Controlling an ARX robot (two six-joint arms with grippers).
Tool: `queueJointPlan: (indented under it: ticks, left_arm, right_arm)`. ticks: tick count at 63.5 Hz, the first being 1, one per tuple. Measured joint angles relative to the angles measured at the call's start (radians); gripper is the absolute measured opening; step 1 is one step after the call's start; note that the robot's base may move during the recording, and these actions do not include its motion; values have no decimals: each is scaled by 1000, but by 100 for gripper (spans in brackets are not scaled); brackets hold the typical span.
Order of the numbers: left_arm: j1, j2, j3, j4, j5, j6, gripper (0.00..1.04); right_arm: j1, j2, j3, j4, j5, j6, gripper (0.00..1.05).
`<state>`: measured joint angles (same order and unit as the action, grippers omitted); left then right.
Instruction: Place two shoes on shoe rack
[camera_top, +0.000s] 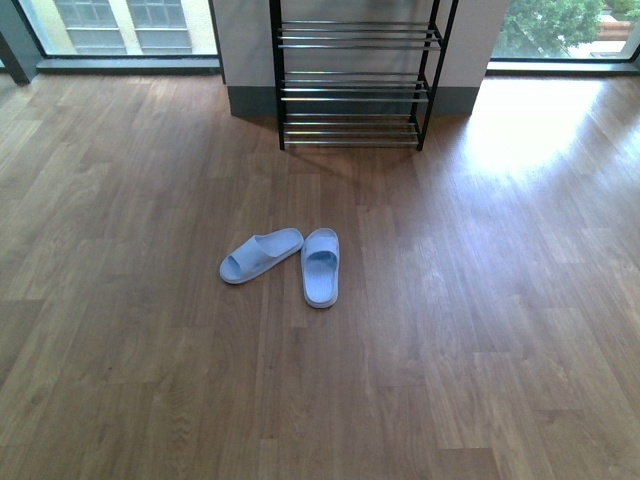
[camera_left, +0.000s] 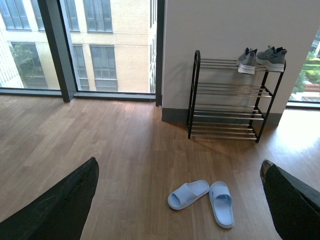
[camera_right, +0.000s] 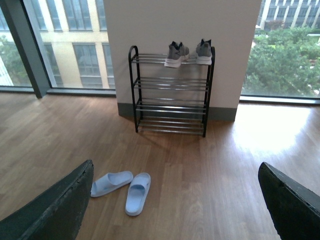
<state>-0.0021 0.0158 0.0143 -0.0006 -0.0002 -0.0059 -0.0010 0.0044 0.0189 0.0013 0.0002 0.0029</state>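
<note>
Two pale blue slides lie on the wood floor: one (camera_top: 259, 255) angled to the left, one (camera_top: 321, 266) pointing at the rack. They also show in the left wrist view (camera_left: 188, 194) (camera_left: 221, 203) and the right wrist view (camera_right: 111, 183) (camera_right: 137, 193). The black shoe rack (camera_top: 352, 85) with chrome bars stands against the wall, also in the wrist views (camera_left: 227, 97) (camera_right: 170, 92). Two grey sneakers (camera_left: 247, 61) (camera_left: 271, 58) sit on its top tier, also in the right wrist view (camera_right: 176, 54) (camera_right: 203, 51). My left gripper (camera_left: 182, 200) and right gripper (camera_right: 175, 200) are open, empty, well above the floor.
A pale wall with a grey skirting (camera_top: 250, 100) is behind the rack. Floor-to-ceiling windows (camera_top: 120, 25) (camera_top: 565, 30) flank it. Wood floor (camera_top: 480, 330) spreads all round the slides. Neither arm shows in the front view.
</note>
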Motion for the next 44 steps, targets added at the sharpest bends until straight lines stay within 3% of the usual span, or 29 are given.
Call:
queueJointPlan:
  ticks: [44]
  left_arm:
    - [0,0,0,0,0,2,95]
  right_arm:
    - [0,0,0,0,0,0,95]
